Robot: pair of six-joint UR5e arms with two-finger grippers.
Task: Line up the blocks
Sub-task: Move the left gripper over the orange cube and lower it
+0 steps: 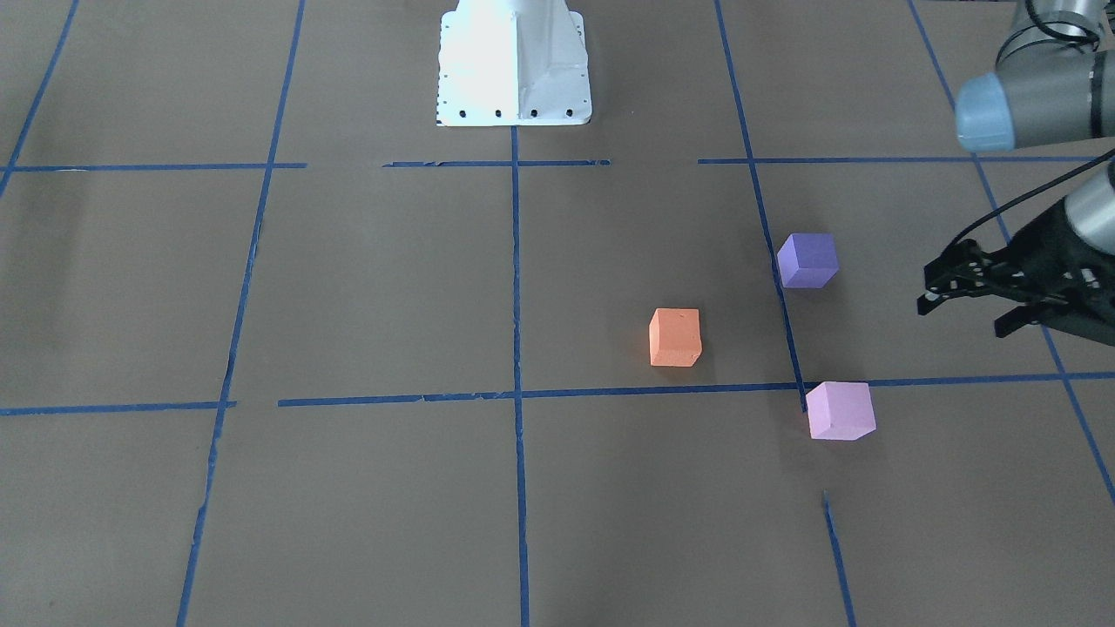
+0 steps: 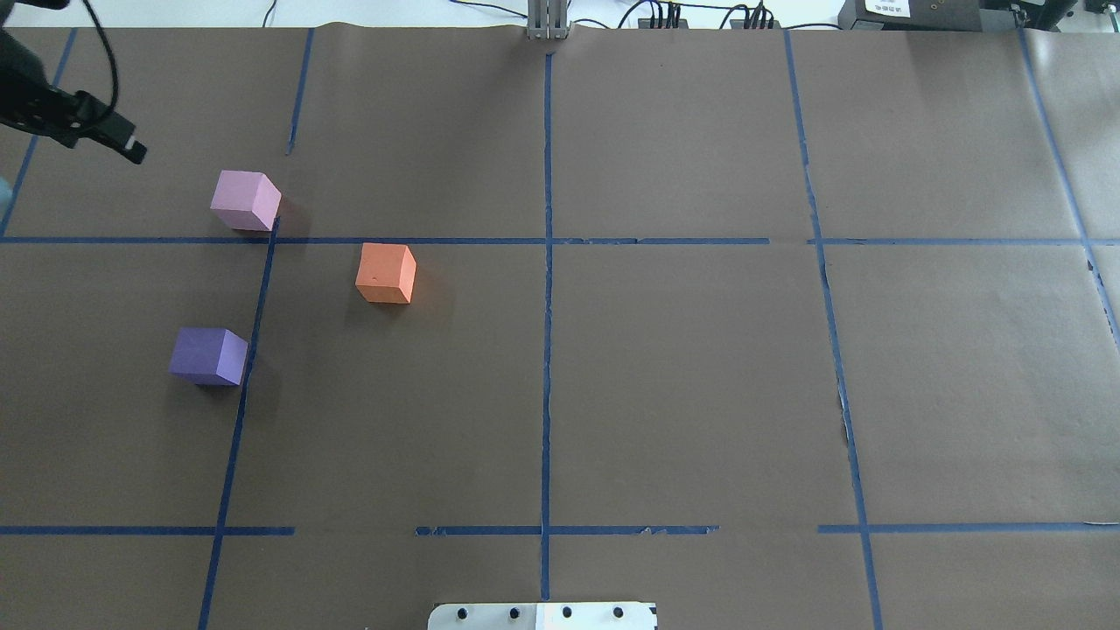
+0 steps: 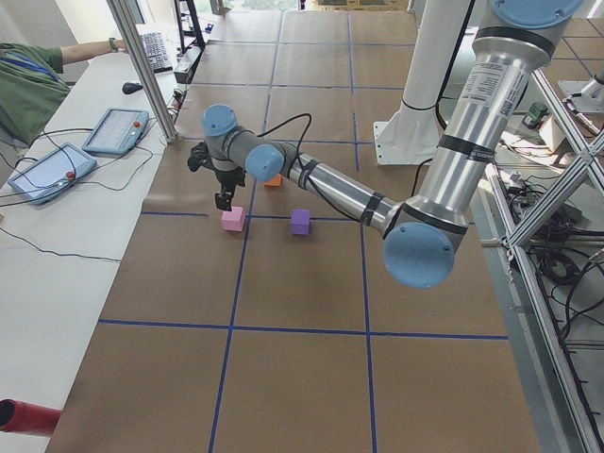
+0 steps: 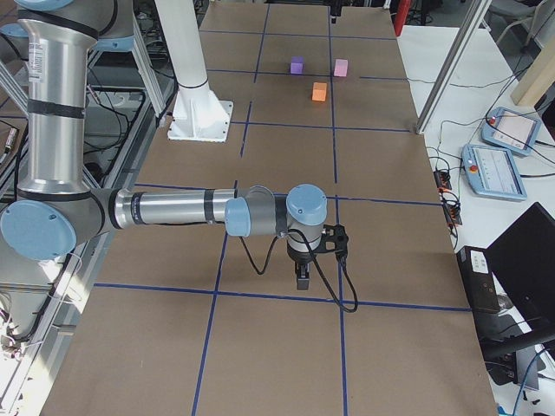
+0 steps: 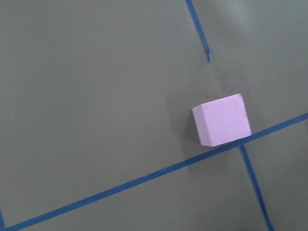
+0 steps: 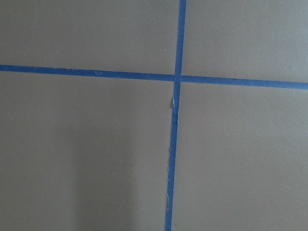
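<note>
Three cubes stand apart on the brown paper on the robot's left side. The orange block [image 1: 675, 337] [image 2: 385, 273] is nearest the table's middle. The dark purple block [image 1: 807, 259] [image 2: 208, 356] is closer to the robot. The pale pink block [image 1: 840, 410] [image 2: 246, 200] [image 5: 222, 120] sits at a tape crossing. My left gripper [image 1: 962, 315] [image 2: 122, 144] hovers open and empty above the table, outward of the pink block and touching nothing. My right gripper [image 4: 301, 276] shows only in the exterior right view, low over bare paper far from the blocks; I cannot tell whether it is open or shut.
Blue tape lines [image 2: 547, 262] mark a grid on the paper. The white robot base [image 1: 514, 70] stands at the near edge. A side table with teach pendants [image 3: 113, 130] [image 4: 494, 169] runs along the far edge, with a person's arm [image 3: 85, 47] over it.
</note>
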